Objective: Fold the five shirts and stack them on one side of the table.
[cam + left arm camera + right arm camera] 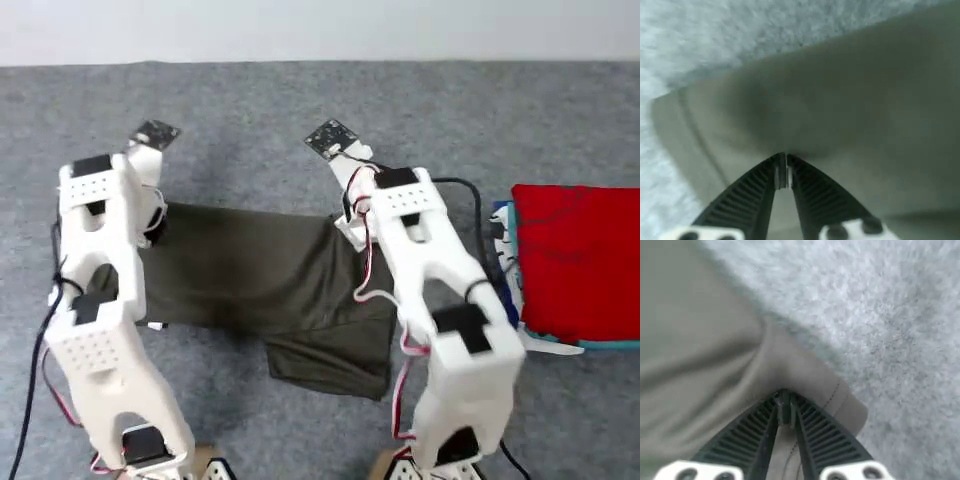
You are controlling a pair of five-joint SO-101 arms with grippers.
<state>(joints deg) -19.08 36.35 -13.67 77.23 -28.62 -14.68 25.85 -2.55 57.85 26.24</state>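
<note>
My left pincer (pixel 781 172) and right pincer (pixel 784 407) each pinch the olive shirt (pixel 260 275), half folded; the red shirt (pixel 580 260) tops the stack nearby.

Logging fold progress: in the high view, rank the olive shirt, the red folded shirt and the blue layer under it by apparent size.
1. olive shirt, spread out, partly under the arms.
2. red folded shirt, cut by the frame edge.
3. blue layer, just a thin edge.

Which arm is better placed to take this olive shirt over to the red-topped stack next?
Right, likely. The right gripper pinches the olive shirt on its side nearest the red-topped stack; the left gripper grips the opposite side.
</note>
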